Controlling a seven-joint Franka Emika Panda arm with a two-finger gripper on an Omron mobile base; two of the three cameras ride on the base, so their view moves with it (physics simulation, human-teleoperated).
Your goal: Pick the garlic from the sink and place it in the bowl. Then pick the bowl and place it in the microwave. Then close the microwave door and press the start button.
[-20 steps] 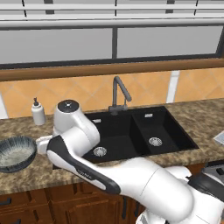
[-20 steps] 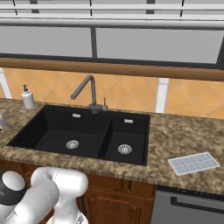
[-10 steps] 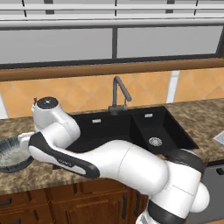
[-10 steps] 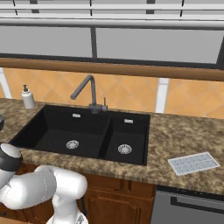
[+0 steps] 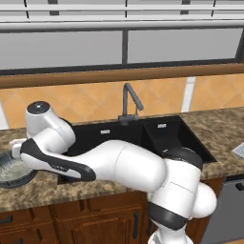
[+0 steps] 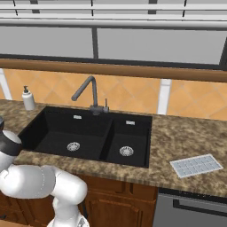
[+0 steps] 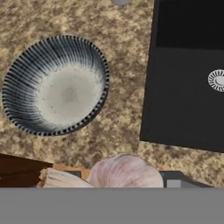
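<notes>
Two basins, one wide and one narrow, make up the black sink (image 6: pixel 88 135), which is set into a brown speckled stone counter (image 6: pixel 186 137) with wooden cabinets below and an orange tiled wall behind. A long window with a wooden sill runs above the tiles. Each basin has a round silver drain, and a grey gooseneck faucet (image 6: pixel 88 93) rises from the back rim between them. On the counter to the left of the sink stands a small soap bottle (image 6: pixel 28 98), and to the right lies a pale gridded mat (image 6: pixel 195 165), well apart from the sink. In the hand view the bowl (image 7: pixel 56 85) sits upright on the counter just beside the sink's wide basin, its striped rim dark and its pale speckled inside holding nothing. In the left base view the same bowl shows at the far left edge, partly behind the white arm. The garlic (image 7: pixel 124 171) is at the gripper (image 7: pixel 124 183), a pale pinkish bulb held up over the counter edge near the bowl, not inside it; the jaws appear clamped on it, though the fingertips are mostly hidden behind the bulb.
</notes>
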